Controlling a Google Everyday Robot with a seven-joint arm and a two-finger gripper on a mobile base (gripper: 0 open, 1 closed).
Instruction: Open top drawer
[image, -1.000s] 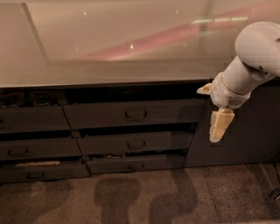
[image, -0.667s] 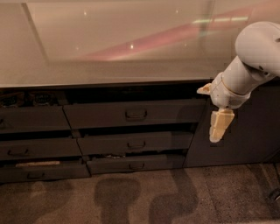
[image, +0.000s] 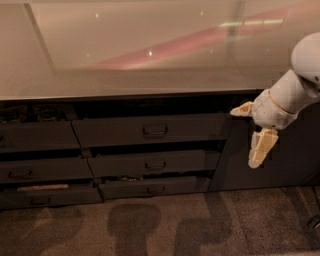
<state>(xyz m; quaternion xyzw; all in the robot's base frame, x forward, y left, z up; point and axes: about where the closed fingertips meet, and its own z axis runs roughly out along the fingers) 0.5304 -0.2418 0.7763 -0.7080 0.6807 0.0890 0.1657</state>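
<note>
The top drawer (image: 115, 132) is the wide dark grey front just under the counter edge, with a small loop handle (image: 155, 131) at its centre. A dark gap shows between its top edge and the counter. My gripper (image: 251, 129) hangs at the right, just past the drawer's right end and in front of the cabinet door. It is open and holds nothing. One tan finger (image: 242, 109) points left toward the drawer's corner. The other finger (image: 260, 148) points down. The white arm (image: 295, 85) comes in from the upper right.
Two shallower drawers (image: 155, 164) sit below the top one, and another column of drawers (image: 35, 137) stands at the left. A glossy counter (image: 150, 50) runs across the top. The dark cabinet door (image: 295, 150) is at the right, with carpet (image: 165, 225) below.
</note>
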